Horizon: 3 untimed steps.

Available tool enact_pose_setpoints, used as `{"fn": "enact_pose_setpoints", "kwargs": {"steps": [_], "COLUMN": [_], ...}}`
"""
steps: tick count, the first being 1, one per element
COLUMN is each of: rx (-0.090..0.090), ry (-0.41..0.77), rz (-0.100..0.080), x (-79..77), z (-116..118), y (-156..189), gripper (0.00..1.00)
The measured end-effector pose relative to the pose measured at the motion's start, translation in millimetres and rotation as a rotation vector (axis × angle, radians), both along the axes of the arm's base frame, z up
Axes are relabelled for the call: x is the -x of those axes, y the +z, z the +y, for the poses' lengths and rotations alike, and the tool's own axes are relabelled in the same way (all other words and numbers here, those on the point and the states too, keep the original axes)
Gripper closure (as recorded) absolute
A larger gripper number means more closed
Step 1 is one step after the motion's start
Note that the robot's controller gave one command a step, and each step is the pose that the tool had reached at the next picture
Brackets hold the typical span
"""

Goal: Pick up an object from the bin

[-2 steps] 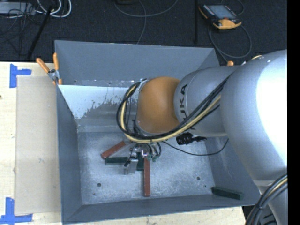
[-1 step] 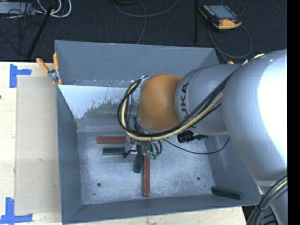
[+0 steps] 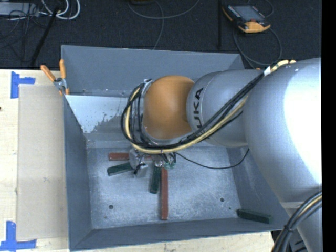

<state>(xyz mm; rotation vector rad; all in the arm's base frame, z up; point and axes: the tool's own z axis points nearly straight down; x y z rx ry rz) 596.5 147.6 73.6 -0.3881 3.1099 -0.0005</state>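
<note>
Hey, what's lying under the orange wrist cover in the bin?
Poking out from under the orange cover: a short brown bar, a dark green piece, a dark green stick and a long brown stick. The cover hides whatever else lies beneath it.

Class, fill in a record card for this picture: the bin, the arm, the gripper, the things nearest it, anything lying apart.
bin: grey metal
arm: enters from the view's right, orange cover above the bin's middle
gripper: low, left of centre
nearest: green bar, green stick, brown strip, brown block
apart: dark block, view's lower right corner
</note>
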Motion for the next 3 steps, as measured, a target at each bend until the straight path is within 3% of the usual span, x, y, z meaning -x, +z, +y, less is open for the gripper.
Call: {"fn": "enact_pose_setpoints", "kwargs": {"steps": [1, 2, 3], "rx": [0.000, -0.001, 0.000], "ry": [-0.004, -0.006, 0.221], "rz": [0.007, 0.003, -0.002], "x": [2.3, 0.9, 0.9], "z": [-0.4, -0.5, -1.6], "y": [-3.3, -1.4, 134.3], "gripper": [0.00, 1.00, 1.00]}}
